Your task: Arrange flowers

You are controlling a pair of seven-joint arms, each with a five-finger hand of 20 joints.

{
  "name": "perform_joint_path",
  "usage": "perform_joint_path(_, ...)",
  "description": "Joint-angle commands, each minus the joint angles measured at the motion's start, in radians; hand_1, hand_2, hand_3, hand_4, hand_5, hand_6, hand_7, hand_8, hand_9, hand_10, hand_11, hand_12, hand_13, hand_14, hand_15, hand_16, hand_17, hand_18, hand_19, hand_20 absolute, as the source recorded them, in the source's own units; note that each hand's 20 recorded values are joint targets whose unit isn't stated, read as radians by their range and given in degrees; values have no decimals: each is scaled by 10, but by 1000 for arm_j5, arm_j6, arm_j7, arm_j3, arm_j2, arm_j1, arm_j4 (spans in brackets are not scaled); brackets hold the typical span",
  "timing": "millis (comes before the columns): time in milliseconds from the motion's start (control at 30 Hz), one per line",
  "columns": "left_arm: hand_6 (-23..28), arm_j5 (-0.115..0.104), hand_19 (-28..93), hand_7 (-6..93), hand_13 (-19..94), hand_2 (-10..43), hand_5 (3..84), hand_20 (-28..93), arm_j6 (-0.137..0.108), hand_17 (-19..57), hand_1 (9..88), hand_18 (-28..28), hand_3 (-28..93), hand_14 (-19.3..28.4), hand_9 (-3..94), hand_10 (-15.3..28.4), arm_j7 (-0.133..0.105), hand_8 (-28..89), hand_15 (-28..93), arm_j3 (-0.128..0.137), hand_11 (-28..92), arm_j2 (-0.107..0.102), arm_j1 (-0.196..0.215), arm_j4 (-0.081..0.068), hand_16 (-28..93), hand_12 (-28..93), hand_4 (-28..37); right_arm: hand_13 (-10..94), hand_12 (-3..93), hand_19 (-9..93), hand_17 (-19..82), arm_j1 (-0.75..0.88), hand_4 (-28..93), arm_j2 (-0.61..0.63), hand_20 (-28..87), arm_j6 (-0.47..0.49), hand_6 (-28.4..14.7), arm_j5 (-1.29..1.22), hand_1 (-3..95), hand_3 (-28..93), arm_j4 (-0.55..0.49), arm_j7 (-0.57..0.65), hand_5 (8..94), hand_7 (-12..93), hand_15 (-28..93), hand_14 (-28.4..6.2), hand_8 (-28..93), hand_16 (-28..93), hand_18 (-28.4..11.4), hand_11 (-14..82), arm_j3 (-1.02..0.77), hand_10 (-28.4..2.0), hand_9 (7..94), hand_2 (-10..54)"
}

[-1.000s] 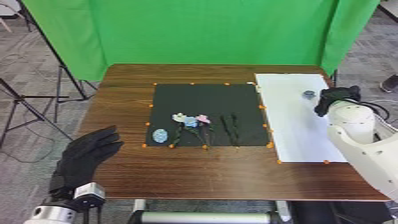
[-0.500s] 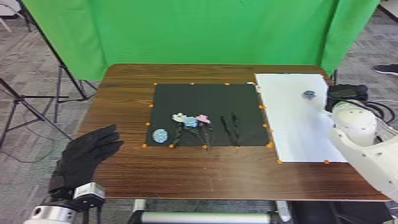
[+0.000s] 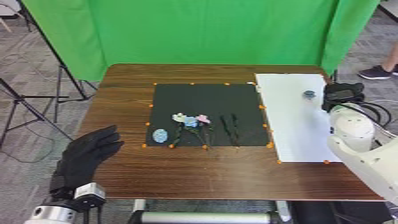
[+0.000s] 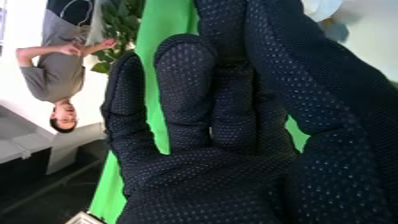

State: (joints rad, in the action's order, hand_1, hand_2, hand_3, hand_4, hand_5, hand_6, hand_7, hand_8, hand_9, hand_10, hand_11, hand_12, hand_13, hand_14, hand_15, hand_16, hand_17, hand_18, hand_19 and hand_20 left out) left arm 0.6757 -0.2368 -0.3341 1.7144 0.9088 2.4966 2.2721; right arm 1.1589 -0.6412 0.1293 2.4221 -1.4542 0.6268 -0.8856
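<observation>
Head view: flowers [image 3: 190,121] lie left of the right robot hand [image 3: 344,94].

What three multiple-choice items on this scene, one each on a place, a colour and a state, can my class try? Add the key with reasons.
1. Where is the small blue-grey item?
A) on the black mat
B) on the white sheet
C) on the floor

2. Of the three bunched flower heads, the rightmost is:
A) pink
B) yellow
C) red

3. The bunched flowers are:
A) upright in a vase
B) in a hand
C) lying down

Key:
1 B: white surrounds it.
2 A: pink shows right of the blue head.
3 C: heads and stems lie along the mat.
</observation>
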Motion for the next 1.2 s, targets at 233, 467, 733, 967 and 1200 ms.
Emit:
perform_joint_path(233,136,-18,609,171,267,49,452,118,-18,-92,279,231,795,284,379,220,-13,-96,646,21,343,-22,52,13,-148,94,-161,670,407,774,197,-90,-283,18,401,-102,36,-30,528,778,-128,-54,755,409,686,-49,5,368,-231,155,59,-54,912,-95)
perform_joint_path(467,137,-17,609,171,268,49,453,118,-25,-92,279,231,794,284,381,221,-19,-95,645,36,344,-21,65,20,-148,93,-161,669,406,774,197,-201,-283,-30,401,-143,35,-58,529,779,-216,-128,757,403,689,-51,8,365,-232,155,173,-56,914,-95)
perform_joint_path(733,137,-21,609,171,268,49,453,118,-30,-92,279,231,795,284,381,220,-23,-95,645,31,343,-30,61,22,-148,93,-160,666,409,775,194,-235,-283,-170,402,-127,32,-64,531,783,-257,-191,764,394,692,-55,11,368,-233,156,245,-58,915,-95)
perform_joint_path(967,136,-32,608,171,268,49,453,118,-37,-91,279,230,795,284,381,221,-23,-95,645,40,343,-41,64,23,-148,93,-162,665,409,775,191,-149,-283,-265,403,-97,30,17,529,785,-266,-238,767,388,693,-57,15,367,-234,155,182,-58,915,-95)
perform_joint_path(1200,137,-10,608,170,269,49,453,118,-9,-91,279,230,795,284,381,220,14,-95,645,41,343,-19,36,17,-147,94,-161,664,408,773,188,-141,-283,-322,403,-104,31,27,530,784,-185,-258,767,387,694,-57,15,367,-234,155,220,-57,915,-95)
